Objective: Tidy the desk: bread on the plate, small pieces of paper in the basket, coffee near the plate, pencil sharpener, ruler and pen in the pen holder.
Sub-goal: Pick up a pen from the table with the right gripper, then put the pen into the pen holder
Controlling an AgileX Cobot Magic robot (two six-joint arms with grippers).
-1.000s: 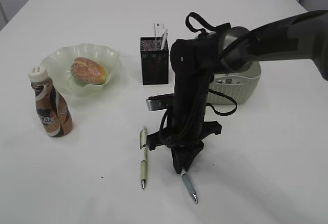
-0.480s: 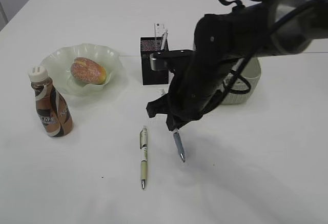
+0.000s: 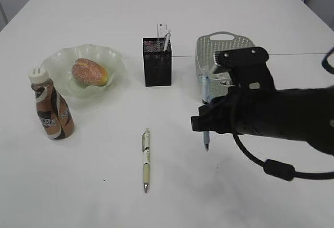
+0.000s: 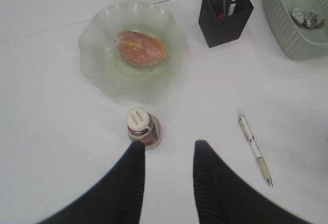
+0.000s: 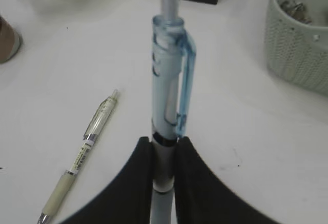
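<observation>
Your right gripper (image 5: 164, 155) is clamping the blue pen (image 5: 168, 80) upright for the pen holder (image 3: 157, 61) toward the desk's (image 3: 78, 186) far edge; your left gripper's (image 4: 166, 157) fingers are standing apart, idle.

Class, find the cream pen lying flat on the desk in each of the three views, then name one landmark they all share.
Exterior view: cream pen low and centre-left, tip toward the camera.
Left wrist view: lower right, lying on a slant.
Right wrist view: lower left, beside the held blue pen.
Shared landmark: the green basket.
</observation>
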